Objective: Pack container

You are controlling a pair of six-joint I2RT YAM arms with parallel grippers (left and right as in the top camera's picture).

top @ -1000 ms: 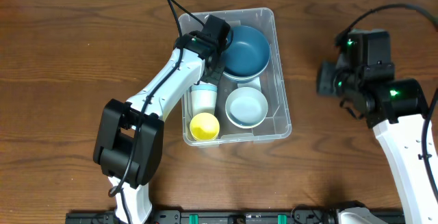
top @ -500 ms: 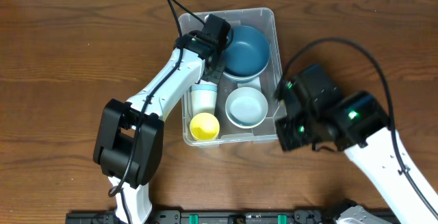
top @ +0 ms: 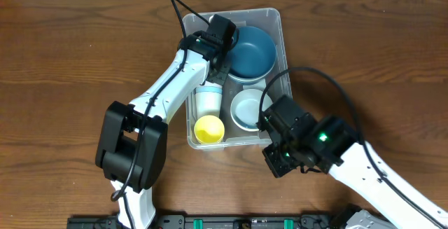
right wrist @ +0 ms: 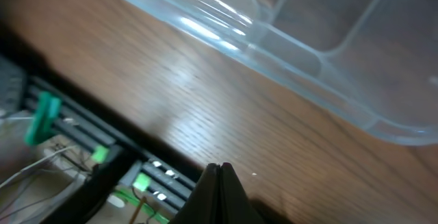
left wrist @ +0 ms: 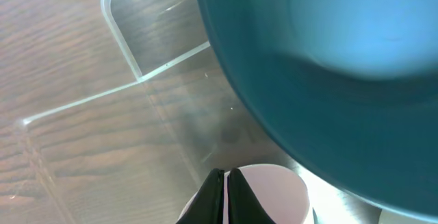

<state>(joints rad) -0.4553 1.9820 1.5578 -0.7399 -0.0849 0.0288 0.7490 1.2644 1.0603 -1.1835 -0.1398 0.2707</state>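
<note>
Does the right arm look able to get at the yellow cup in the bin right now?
Likely yes. The right fingers, shut, hover outside the bin's near right corner; the yellow cup sits uncovered at the near left. The left arm reaches in farther back, leaving the way free.

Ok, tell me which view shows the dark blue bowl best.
Overhead: the dark blue bowl sits almost whole in the container, only its left edge under the left arm. The left wrist view gives a blurred close-up of part of it. The right wrist view shows the container's rim but no bowl.
</note>
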